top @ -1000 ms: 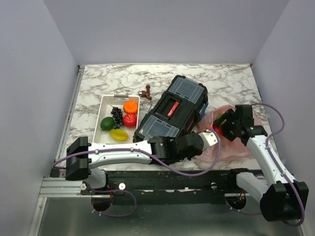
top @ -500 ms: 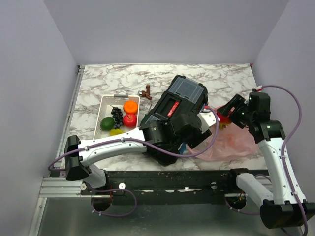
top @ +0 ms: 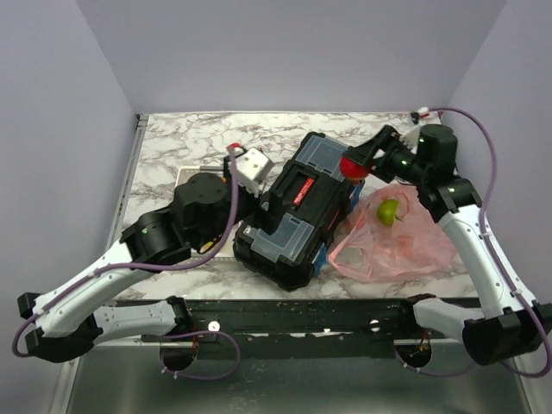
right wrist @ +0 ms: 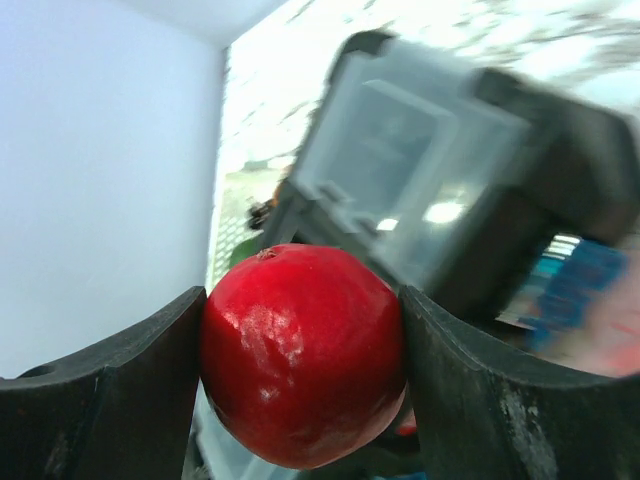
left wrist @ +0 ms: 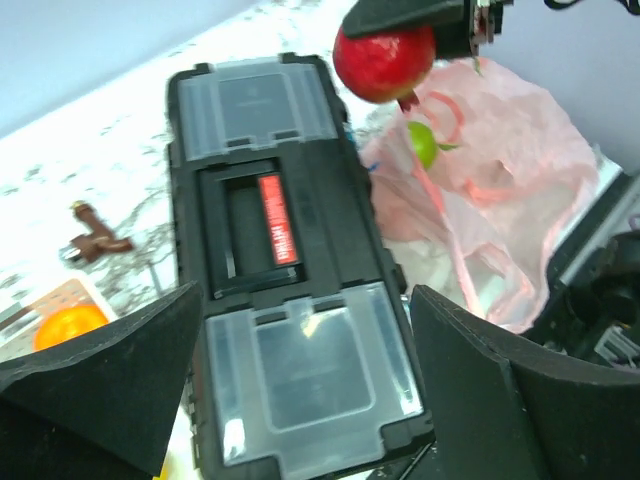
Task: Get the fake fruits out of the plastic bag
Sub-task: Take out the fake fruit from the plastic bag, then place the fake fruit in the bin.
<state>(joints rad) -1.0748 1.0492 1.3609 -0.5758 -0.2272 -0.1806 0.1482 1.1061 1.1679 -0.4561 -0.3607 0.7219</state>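
My right gripper [top: 356, 164] is shut on a glossy red apple [right wrist: 300, 355], held in the air over the far end of the black toolbox. The pink plastic bag [top: 398, 243] lies crumpled on the marble to the right of the toolbox. A green round fruit [top: 390, 210] rests in the bag's upper part. My left gripper [left wrist: 305, 400] hangs high over the near end of the toolbox, open and empty. An orange [left wrist: 68, 327] shows at the left edge of the left wrist view. The left arm hides the other fruits in the top view.
The black toolbox [top: 297, 211] with clear lid panels lies diagonally in the middle of the table. A small brown-red tap [left wrist: 92, 240] lies on the marble left of its far end. The raised left arm [top: 164, 237] covers the table's left side.
My left gripper let go, opened wide and swung up and left, away from the bag. My right gripper lifted the red apple out of the bag to above the toolbox's far end.
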